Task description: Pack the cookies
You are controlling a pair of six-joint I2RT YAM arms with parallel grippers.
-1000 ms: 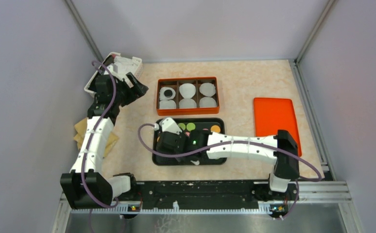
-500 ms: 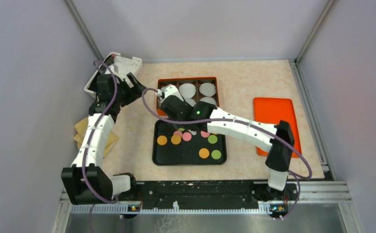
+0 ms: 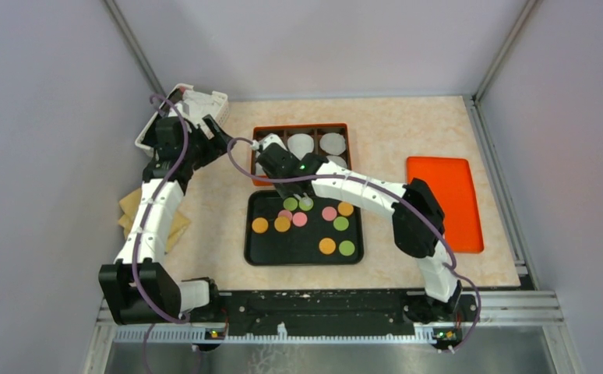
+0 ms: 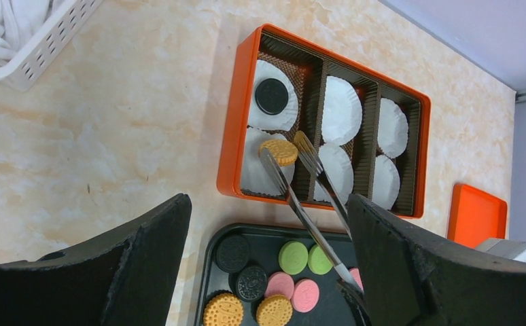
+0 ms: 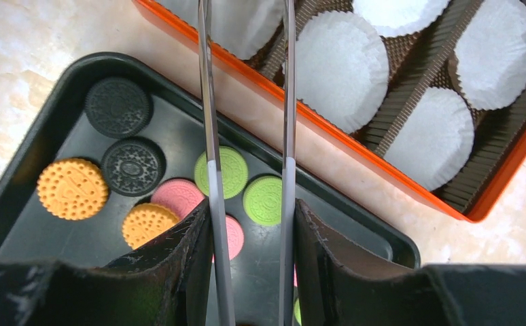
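Marbled beige tabletop (image 3: 407,125), plain grey walls (image 3: 322,39). The left gripper (image 4: 267,204) hovers, jaws spread wide, holding nothing. The right gripper (image 5: 252,217) clamps tongs (image 4: 295,204) pinching an orange cookie (image 4: 278,151) over a paper liner (image 4: 257,176) in the orange box (image 4: 232,136). Remaining cookies (image 3: 327,246) lie on the black tray (image 3: 255,253).

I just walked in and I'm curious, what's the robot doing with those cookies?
The right gripper is squeezing tongs, and the tongs hold an orange cookie over a white liner in the orange box. A black cookie already sits in the liner next to it, and the other four liners look empty. More cookies wait on the black tray. The left gripper is open and holds nothing, off to the box's left.
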